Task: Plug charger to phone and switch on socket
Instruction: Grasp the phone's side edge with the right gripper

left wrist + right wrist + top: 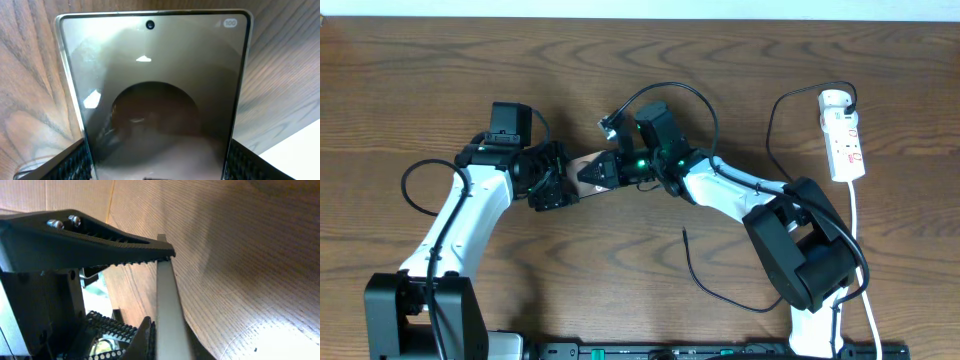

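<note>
Black ribbed fingers of the right gripper are pinched shut on the thin edge of the phone, which is caught edge-on between them in the right wrist view. The left gripper is spread wide across the phone's width, and its pads are pressed to both long sides, so the phone is gripped from two ends at once, just above the table at mid-scene.

Trouble can be read from that double hold. If one arm is moved without the other, the phone could be twisted or levered out of the narrow right-hand pinch. The glass face may be slick, so a slip is judged likely under any sideways pull.

The charger is not yet in hand. Its plug tip is left lying on the wood below the right forearm, well apart from the phone. Its cable is run under that arm and could be snagged or dragged.

The adapter is seated in the socket near the far right edge. Bare wood is left in front and to the left for moving, while the right side is crowded.
</note>
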You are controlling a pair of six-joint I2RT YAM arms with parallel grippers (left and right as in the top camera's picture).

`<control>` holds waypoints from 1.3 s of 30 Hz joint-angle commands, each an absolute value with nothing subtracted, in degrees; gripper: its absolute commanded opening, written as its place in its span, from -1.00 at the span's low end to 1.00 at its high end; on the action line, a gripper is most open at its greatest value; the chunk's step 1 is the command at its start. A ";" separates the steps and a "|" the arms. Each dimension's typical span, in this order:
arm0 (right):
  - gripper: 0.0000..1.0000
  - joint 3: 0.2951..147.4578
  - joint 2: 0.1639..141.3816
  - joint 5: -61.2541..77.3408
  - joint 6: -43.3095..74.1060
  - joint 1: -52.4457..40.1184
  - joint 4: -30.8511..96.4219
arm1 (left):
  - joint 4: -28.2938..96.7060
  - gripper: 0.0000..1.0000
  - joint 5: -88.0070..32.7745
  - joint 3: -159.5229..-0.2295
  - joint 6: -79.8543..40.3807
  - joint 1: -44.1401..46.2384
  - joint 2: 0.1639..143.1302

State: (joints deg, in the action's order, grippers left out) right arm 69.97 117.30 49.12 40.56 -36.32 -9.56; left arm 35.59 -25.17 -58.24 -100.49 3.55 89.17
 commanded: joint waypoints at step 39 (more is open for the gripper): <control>-0.98 70.50 117.34 51.86 39.40 -28.34 -11.84 | 34.81 0.76 -37.76 -59.88 -81.62 3.55 88.16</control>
State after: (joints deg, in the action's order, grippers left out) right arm 69.91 117.75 49.19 39.86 -30.57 -10.76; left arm 35.79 -33.34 -58.76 -85.82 3.55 89.17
